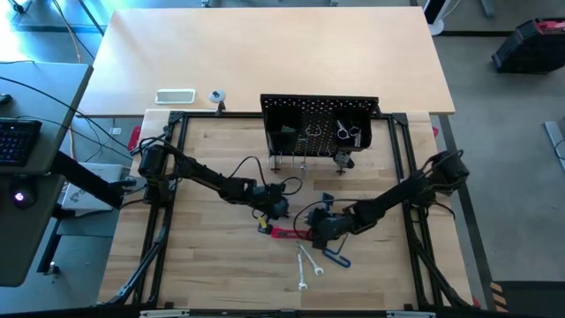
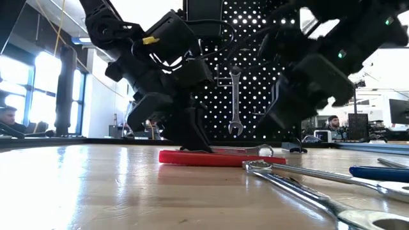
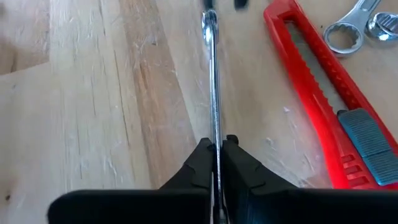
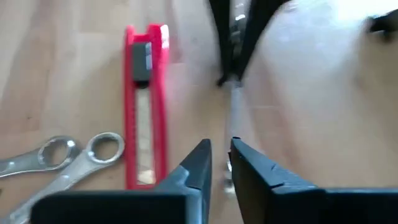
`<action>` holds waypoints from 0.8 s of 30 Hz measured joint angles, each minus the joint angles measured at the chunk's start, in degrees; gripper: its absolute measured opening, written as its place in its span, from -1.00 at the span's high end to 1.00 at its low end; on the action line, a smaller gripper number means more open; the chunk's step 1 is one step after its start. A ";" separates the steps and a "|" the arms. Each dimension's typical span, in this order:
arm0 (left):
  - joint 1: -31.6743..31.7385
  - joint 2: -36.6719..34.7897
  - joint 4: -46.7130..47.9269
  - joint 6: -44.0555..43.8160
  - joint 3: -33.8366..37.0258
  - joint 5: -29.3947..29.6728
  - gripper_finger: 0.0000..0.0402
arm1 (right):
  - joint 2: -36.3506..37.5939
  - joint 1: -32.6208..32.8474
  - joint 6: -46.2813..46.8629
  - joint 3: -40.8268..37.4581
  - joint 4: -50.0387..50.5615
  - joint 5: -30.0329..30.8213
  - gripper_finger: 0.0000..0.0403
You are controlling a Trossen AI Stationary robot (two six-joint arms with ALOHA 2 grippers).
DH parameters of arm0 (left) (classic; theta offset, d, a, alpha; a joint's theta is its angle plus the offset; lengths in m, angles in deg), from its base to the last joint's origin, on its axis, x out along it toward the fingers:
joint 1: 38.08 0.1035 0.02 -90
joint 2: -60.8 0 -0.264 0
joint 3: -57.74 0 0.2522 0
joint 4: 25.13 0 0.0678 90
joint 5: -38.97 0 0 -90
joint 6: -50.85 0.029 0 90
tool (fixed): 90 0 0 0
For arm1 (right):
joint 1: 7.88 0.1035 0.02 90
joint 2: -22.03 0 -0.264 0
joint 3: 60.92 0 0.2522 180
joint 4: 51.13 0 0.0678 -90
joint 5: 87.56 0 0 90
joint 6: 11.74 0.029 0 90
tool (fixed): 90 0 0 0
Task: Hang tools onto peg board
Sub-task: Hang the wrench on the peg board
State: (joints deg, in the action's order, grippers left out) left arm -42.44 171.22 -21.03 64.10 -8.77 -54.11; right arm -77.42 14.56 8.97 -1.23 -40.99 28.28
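Left claw (image 3: 214, 152): closed tight on one end of a slim silver wrench (image 3: 212, 81), low over the tabletop (image 1: 212, 265) near its middle.
Right claw (image 4: 219, 155): fingers parted a little, a narrow gap between them; the wrench's far end sits in or just under that gap, and I cannot tell whether the fingers touch it.
Key relation: the wrench's long axis runs straight from one claw to the other, so the two claws face each other along it; the left arm alone has a sure grip.
Peg board (image 1: 320, 128): stands upright at the back of the tabletop, beyond both claws; at least one wrench and other tools already hang on it.
Other tools: a red-handled tool (image 3: 323, 87) lies flat just beside the held wrench, roughly parallel to it; two loose wrenches (image 4: 68, 158) lie on its other side; a blue-ended key (image 1: 338, 257) lies near the right arm.
Hard to make out: the right wrist view is smeared, hiding the wrench's end; in the low view both claws are dark shapes against the board.
Judgement: the next move likely needs the right claw well apart before lifting.
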 joint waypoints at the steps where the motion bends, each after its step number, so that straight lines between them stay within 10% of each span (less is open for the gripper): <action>1: 0.00 -0.62 0.73 -0.26 0.01 0.03 0.98 | 1.02 0.37 0.20 0.00 1.00 1.18 0.67; 15: 0.07 -13.51 3.38 -1.34 3.61 9.40 0.98 | 14.23 5.61 1.78 0.09 12.88 14.53 0.51; 24: 0.34 -28.36 -16.35 -6.30 18.74 16.32 0.98 | 16.51 7.67 2.80 0.09 16.54 18.46 0.51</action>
State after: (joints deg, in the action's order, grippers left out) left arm -42.10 142.85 -37.38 57.80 9.97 -37.80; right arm -60.91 22.23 11.78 -1.14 -24.44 46.74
